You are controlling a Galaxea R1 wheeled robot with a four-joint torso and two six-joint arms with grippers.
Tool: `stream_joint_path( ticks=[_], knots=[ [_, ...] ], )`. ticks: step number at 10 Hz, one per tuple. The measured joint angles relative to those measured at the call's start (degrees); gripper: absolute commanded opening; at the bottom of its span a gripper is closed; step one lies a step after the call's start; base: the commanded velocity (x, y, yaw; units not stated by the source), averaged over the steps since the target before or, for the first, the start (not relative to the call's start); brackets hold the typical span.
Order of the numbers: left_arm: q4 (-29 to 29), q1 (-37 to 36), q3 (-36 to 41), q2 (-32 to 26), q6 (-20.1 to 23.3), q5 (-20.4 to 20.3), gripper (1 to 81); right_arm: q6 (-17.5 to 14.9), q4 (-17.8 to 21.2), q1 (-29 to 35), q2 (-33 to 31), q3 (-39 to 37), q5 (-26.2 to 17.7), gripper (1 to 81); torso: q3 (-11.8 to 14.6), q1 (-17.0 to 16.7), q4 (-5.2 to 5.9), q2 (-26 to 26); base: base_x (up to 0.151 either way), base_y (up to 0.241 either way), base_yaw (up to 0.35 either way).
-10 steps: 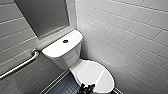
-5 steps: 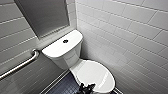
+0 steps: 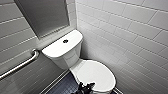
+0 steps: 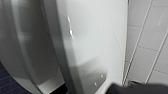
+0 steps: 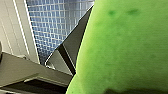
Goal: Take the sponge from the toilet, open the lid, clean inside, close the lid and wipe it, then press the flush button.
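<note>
**Sponge (image 5: 120, 50), bright green and thick, carried at a slightly open toilet**

Green sponge clamped in the right gripper, close against the right wrist camera, with small-square mosaic floor (image 5: 57, 27) behind it. Glossy white ceramic toilet (image 3: 67, 58) set in a corner of white brick-laid wall tiles (image 3: 125, 30). Glossy white oval lid (image 3: 96, 75) slightly raised off the bowl. Small round black flush button (image 3: 65, 41) centred on the flat tank top. Steel grab bar (image 3: 20, 65) on the side wall beside the tank. Grey rectangular panel (image 3: 42, 17) on the wall above the tank. Dark left gripper (image 3: 85, 87) at the near rim of the lid, fingers wide apart. Lid edge and wall tiles close before the left wrist camera.
</note>
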Motion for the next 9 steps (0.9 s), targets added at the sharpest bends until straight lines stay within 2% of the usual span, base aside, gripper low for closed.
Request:
stream_joint_path(
  ticks=[2,4,7,9],
  knots=[
    [-0.04,-0.22,1.85,-1.08,-0.52,-0.06,81.1,0.0,0.02,0.0,0.3,-0.33,0.0,1.0,0.0,0.0,0.0,0.0,0.0,0.0,0.0],
    [-0.09,-0.4,2.65,-1.77,-4.35,-0.72,81.1,0.01,0.16,-0.06,0.56,-1.01,0.33,1.0,0.0,0.0,0.0,0.0,0.0,0.0,0.0],
    [-0.15,-0.55,3.54,-3.15,-12.3,-2.57,81.1,0.06,1.16,-0.52,1.66,-2.38,2.78,1.0,0.0,0.0,0.0,0.0,0.0,0.0,0.0],
    [-0.09,-0.71,3.8,-3.5,-14.08,-2.71,81.1,0.11,1.4,-0.54,1.66,-2.51,3.01,1.0,0.02,0.0,0.0,0.0,0.0,0.0,0.0]
  ],
)
